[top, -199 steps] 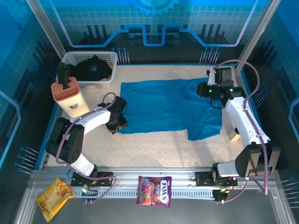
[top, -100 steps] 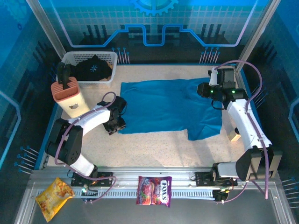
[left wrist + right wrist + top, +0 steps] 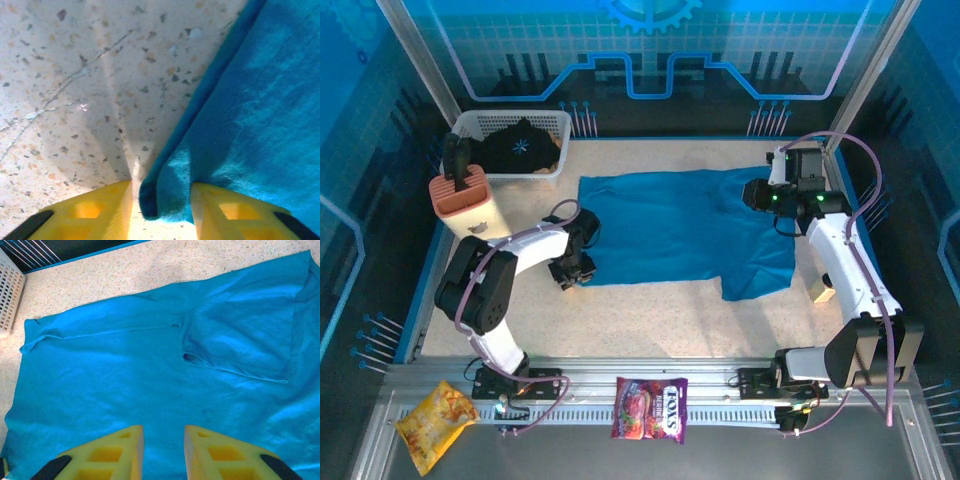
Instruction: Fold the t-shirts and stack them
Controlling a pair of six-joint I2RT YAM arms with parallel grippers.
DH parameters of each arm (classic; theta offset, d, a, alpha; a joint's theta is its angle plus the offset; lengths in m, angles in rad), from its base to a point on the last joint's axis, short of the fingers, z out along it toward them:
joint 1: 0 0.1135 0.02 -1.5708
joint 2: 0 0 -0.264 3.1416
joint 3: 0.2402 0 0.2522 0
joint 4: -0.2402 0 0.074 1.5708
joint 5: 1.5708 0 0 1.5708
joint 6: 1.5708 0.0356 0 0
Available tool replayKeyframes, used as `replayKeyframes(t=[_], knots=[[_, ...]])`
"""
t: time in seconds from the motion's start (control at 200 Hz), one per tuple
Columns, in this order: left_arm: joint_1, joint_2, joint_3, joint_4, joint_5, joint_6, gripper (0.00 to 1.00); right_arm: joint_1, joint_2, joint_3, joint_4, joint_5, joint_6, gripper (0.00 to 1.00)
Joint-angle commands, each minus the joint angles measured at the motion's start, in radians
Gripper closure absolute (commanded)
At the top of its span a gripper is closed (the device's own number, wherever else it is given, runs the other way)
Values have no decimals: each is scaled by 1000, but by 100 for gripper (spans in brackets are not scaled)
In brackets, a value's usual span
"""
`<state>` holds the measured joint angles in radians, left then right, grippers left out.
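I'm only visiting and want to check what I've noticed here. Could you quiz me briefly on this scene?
1. True or false: the black t-shirt lies in the white basket.
2. What sits between the left fingers? A) a candy bag B) the edge of the teal t-shirt C) nothing
3. Which arm's fingers hover over the shirt with no cloth between them?
Key: 1 true; 2 B; 3 the right fingers.

The left gripper (image 3: 578,272) is sliding a little nearer to the teal-blue t-shirt (image 3: 680,225) corner, while its elbow is swinging inward.
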<state>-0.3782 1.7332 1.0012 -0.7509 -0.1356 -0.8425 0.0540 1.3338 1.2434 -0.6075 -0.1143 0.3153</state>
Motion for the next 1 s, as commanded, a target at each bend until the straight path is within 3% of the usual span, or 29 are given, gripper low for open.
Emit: replayKeyframes(t=[0.0,0.195,0.335,0.44,0.535,0.621,0.796,0.866,0.996], knots=[[-5,89,19,57,-8,31,71,-15,-31,0,0,-26,-31,72],[-5,132,56,74,-16,56,100,-11,-142,7,23,-80,-153,67],[-5,87,42,74,-38,67,100,7,-248,14,10,-108,-339,55],[-5,39,24,74,-37,80,100,55,-321,-50,-14,-71,-666,53],[-5,-8,4,81,-22,93,100,135,-389,-121,-75,41,-976,47],[-5,-37,-20,106,2,104,100,182,-395,-119,-199,127,-1153,44],[-5,-63,-50,162,54,132,100,208,-251,-65,-571,255,-1337,44],[-5,-78,-55,176,69,142,100,224,-217,-142,-584,300,-1378,44],[-5,-116,-61,182,81,163,100,192,-134,-261,-469,263,-1402,53]])
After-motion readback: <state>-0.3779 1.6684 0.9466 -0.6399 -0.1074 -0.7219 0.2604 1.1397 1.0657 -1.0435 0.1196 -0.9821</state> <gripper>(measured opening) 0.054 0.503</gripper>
